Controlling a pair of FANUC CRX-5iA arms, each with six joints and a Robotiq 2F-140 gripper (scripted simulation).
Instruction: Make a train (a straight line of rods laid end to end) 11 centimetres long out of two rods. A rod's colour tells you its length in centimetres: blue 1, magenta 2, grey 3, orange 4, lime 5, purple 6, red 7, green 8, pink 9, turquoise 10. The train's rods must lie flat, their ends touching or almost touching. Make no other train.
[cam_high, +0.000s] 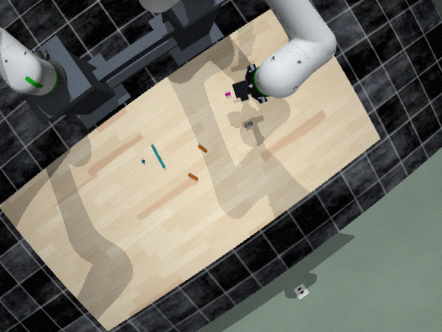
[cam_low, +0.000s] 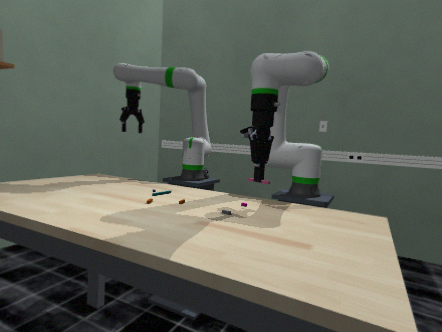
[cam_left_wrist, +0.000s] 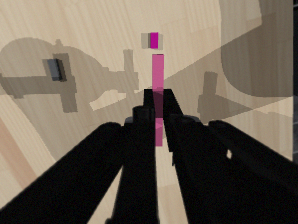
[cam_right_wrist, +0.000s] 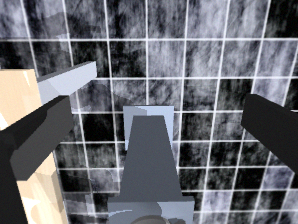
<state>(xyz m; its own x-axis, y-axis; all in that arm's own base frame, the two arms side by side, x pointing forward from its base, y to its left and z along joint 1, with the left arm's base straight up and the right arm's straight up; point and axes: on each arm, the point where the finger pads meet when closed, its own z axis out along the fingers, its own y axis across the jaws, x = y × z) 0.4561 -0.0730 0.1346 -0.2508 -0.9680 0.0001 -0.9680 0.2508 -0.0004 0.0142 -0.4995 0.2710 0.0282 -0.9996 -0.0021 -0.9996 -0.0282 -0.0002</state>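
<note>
- The left end effector (cam_high: 241, 91) (cam_low: 258, 179) (cam_left_wrist: 157, 102) is clamped on the pink rod (cam_low: 265, 182) (cam_left_wrist: 158, 72), up above the bench (cam_high: 165, 240) (cam_low: 325, 270) (cam_left_wrist: 200, 30) (cam_right_wrist: 17, 90).
- In the left wrist view the pink rod runs from 12 o'clock to 6 o'clock, sticking out both ways past the fingertips.
- The magenta rod (cam_high: 228, 94) (cam_low: 244, 204) (cam_left_wrist: 154, 40) lies on the bench; in the left wrist view it shows at 12 o'clock from the pink rod's upper end. Seen from the top, it is at 9 o'clock from the left end effector.
- The grey rod (cam_high: 248, 125) (cam_low: 226, 212) (cam_left_wrist: 55, 70) lies at 5 o'clock from the magenta one in the top view, apart from it.
- Also from the top, the turquoise rod (cam_high: 158, 156) (cam_low: 161, 193) points 11 to 5 o'clock, with the blue rod (cam_high: 143, 161) (cam_low: 154, 190) near it at 8 o'clock.
- One orange rod (cam_high: 202, 148) (cam_low: 182, 201) is at 3 o'clock from the turquoise rod; a second orange rod (cam_high: 193, 177) (cam_low: 150, 201) lies between 6 and 7 o'clock from the first.
- The right end effector (cam_low: 132, 129) (cam_right_wrist: 157, 110) is raised, fingers wide apart, nothing between them.
</note>
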